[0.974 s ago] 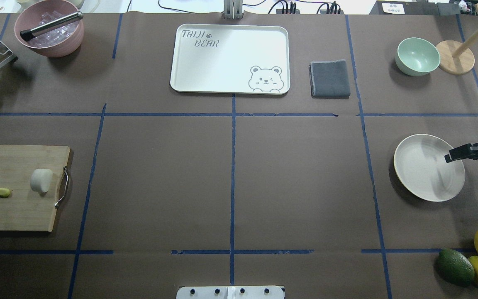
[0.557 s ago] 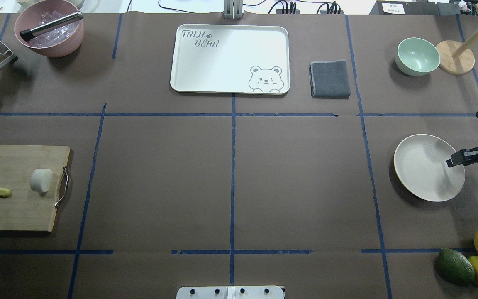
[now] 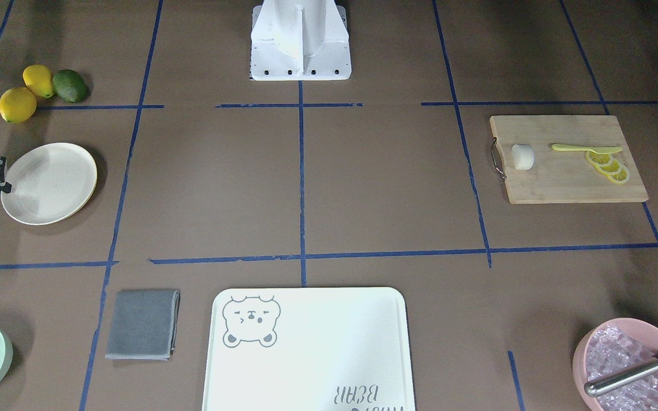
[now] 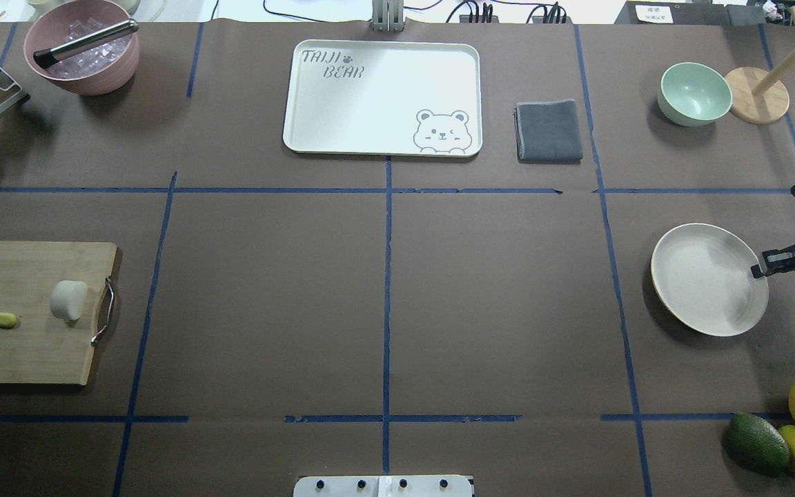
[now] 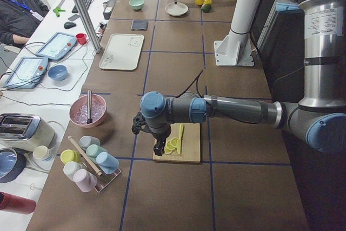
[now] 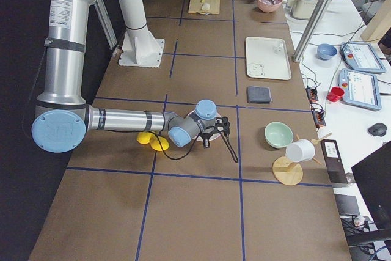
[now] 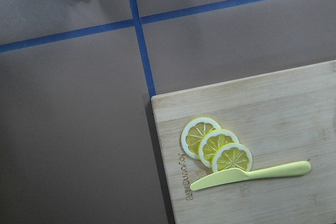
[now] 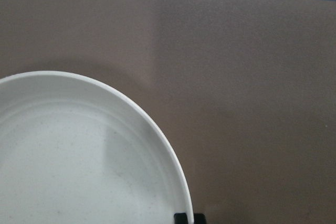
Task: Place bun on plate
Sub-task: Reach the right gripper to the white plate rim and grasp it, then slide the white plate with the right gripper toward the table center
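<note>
The right gripper [image 4: 763,264] sits at the plate [image 4: 701,276] rim, left gripper [image 5: 159,147] above the board [image 4: 32,345]; finger states unclear.

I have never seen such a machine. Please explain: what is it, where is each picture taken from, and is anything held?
This is a two-armed robot at a brown table. Two pictures look down: one from behind the robot, one facing it. Two look along the table from its ends; two come from wrist cameras. The white bun lies on a wooden cutting board with lemon slices and a plastic knife. The right gripper is at the empty plate's rim, apparently shut, holding nothing. The left gripper hangs over the board's edge; open or shut, I cannot tell.
</note>
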You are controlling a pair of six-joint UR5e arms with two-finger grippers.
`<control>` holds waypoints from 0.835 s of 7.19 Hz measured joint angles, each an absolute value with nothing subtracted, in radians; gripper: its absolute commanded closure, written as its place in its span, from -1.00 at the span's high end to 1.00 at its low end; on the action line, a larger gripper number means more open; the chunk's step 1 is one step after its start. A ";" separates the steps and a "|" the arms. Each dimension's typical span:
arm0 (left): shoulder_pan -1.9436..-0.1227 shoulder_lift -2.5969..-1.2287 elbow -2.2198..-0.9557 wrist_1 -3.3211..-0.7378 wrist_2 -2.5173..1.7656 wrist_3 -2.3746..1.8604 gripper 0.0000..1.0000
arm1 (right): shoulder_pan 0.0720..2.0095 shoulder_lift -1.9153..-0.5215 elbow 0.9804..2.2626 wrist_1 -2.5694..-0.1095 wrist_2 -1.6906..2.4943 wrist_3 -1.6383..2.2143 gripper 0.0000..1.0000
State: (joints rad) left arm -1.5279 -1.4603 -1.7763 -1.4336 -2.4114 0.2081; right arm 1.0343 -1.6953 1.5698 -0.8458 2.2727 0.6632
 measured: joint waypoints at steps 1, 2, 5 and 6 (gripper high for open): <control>-1.528 -1.460 -1.776 -1.434 -2.411 0.208 1.00 | 1.034 -1.674 1.576 -0.848 2.289 0.680 -1.00; -1.528 -1.460 -1.776 -1.434 -2.411 0.209 1.00 | 1.034 -1.631 1.584 -0.852 2.322 0.736 -1.00; -1.528 -1.460 -1.776 -1.435 -2.411 0.208 1.00 | 0.997 -1.455 1.603 -0.857 2.364 1.011 -1.00; -1.528 -1.460 -1.776 -1.436 -2.411 0.208 1.00 | 0.952 -1.387 1.602 -0.858 2.349 1.098 -1.00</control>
State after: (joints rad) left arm -1.5279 -1.4603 -1.7764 -1.4356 -2.4114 0.2076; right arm 0.9517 -1.3865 1.6017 -0.8583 2.3486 1.0981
